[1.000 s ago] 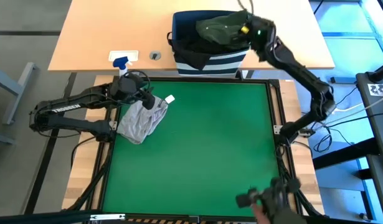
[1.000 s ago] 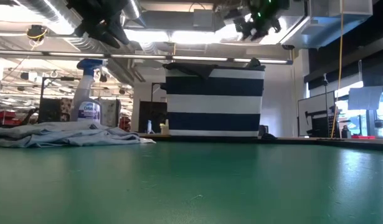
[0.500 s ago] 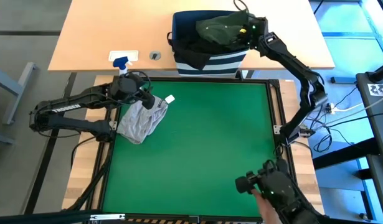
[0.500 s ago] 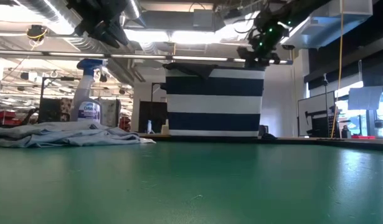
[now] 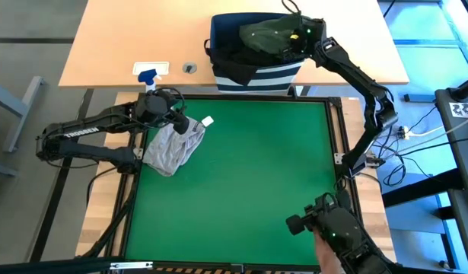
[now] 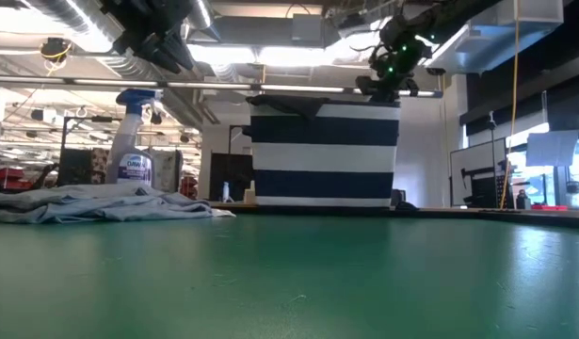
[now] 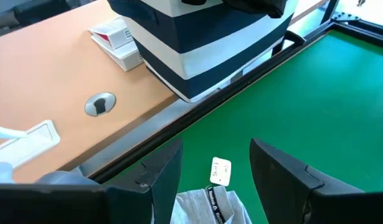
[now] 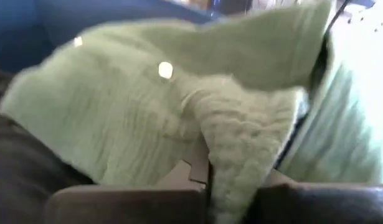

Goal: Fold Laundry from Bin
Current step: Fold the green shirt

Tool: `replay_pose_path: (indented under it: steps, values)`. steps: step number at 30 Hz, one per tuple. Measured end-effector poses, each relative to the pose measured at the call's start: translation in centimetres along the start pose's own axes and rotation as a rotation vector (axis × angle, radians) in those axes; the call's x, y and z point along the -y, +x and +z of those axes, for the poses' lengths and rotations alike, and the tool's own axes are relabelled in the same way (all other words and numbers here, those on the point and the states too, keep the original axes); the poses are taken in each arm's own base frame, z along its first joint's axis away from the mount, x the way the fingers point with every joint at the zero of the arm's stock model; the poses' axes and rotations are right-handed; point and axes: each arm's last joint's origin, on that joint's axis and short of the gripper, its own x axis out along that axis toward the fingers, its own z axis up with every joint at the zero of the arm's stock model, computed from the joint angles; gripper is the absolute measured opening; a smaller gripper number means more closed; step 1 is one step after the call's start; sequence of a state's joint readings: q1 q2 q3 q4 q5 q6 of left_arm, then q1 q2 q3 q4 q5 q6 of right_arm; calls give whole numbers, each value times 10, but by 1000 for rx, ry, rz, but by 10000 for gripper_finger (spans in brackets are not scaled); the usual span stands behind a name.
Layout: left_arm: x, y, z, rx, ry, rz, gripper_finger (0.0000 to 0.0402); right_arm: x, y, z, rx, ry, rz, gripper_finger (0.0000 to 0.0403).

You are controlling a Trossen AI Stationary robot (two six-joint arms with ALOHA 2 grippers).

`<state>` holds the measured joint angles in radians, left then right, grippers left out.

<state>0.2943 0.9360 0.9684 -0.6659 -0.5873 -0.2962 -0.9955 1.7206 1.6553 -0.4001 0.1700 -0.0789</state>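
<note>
One olive garment (image 8: 147, 118) atop the bin (image 5: 256, 72), pinched in the clenched right claw (image 5: 289, 47).

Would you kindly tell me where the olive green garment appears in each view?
High view: olive green garment atop the striped bin, top centre.
Low view: only a dark sliver at the bin's right rim.
Left wrist view: not clearly in it.
Right wrist view: fills the picture.
Shared landmark: the bin.
</note>
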Motion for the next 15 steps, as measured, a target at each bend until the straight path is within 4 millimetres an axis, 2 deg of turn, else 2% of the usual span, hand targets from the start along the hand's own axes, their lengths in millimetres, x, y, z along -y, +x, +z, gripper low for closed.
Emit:
replay_pose_path:
  steps: [15]
  values:
    - [0, 0, 0, 1, 12, 0, 183, 8, -41, 63, 244, 11, 118, 3]
